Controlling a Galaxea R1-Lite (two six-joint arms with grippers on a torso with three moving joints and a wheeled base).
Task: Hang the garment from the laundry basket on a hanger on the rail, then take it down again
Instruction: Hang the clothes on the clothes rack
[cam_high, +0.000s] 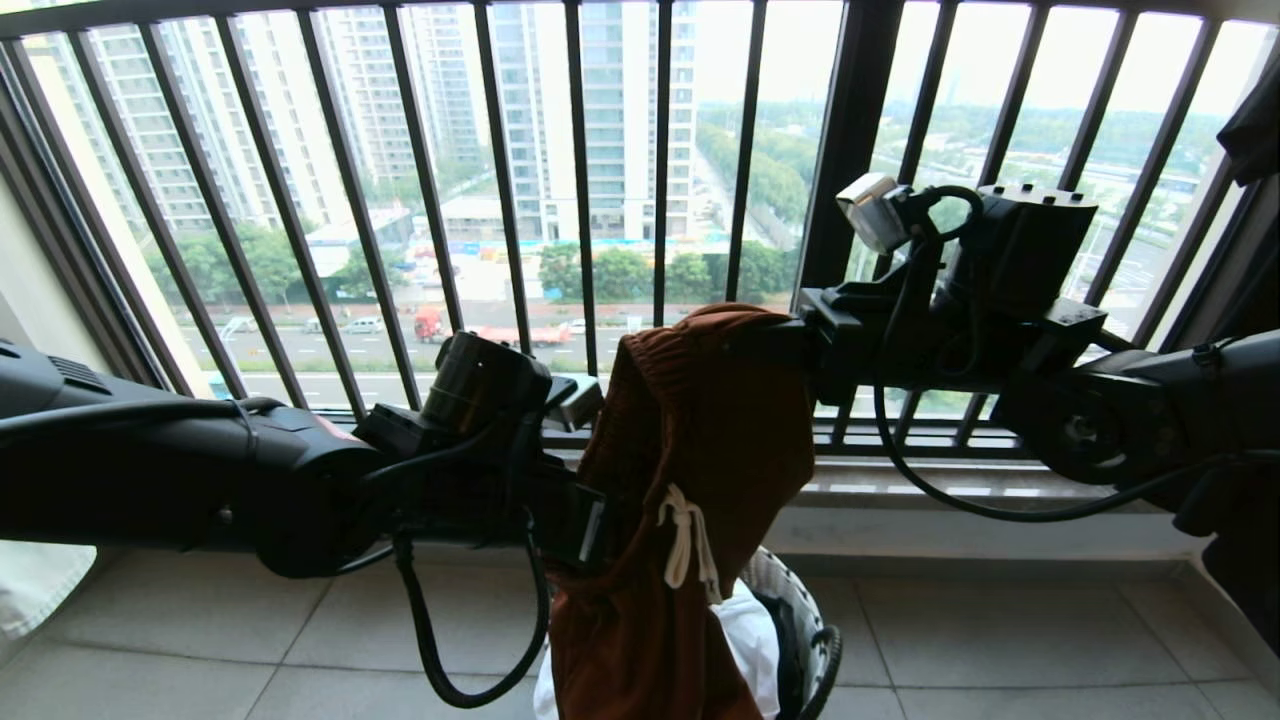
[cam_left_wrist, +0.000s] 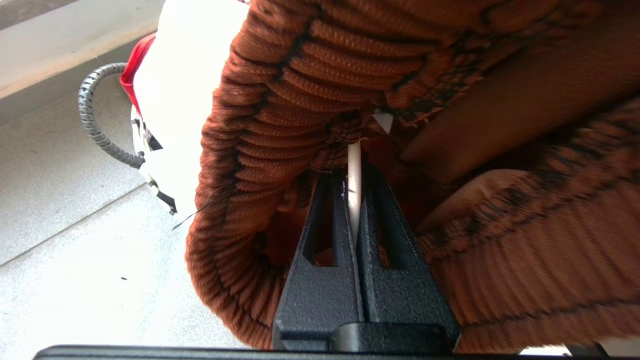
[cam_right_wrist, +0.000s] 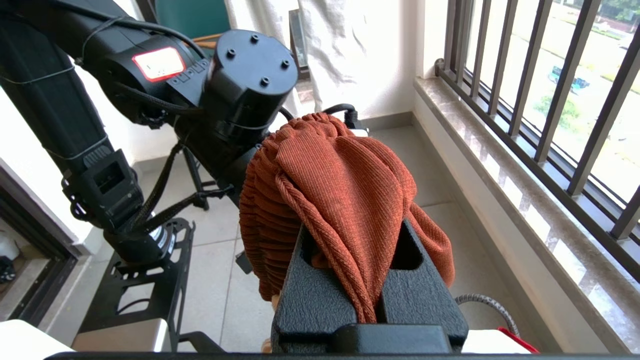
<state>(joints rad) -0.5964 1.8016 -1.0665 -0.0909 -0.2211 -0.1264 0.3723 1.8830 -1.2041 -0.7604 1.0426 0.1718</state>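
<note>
Presently, the left gripper (cam_high: 590, 525) is seen low at the left of the garment (cam_high: 690, 440), with its jaws drawn together on a thin cream-white rod, judged to be the hanger (cam_left_wrist: 354, 175), tucked inside the ribbed waistband (cam_left_wrist: 280, 100). The garment is held in the air above the laundry basket (cam_high: 810, 640), between the two arms and in front of the balcony railing (cam_high: 580, 180). At the right, the right gripper (cam_high: 790, 340) is clamped on a fold of the rust-brown cloth near its top; the pinched fabric is seen bunched between the jaws in the right wrist view.

Risks noted, left to right:
- The hanger wire is thin and is gripped only at the jaw tips; it is judged liable to twist or slip if the cloth drags on it.
- The waistband hangs open in a loop around the wire; a hanger end may be caught in the ribbing or the white drawstring (cam_high: 685, 540) rather than passed cleanly through.
- If the arms are drawn apart unevenly, the fold at the right may be pulled free and the garment dropped back toward the basket.

Not established:
- The hanger's hook, ends and overall orientation are hidden by cloth.
- The rail is not in view.
- The basket is mostly covered; only part of its rim and some white contents are seen.
</note>
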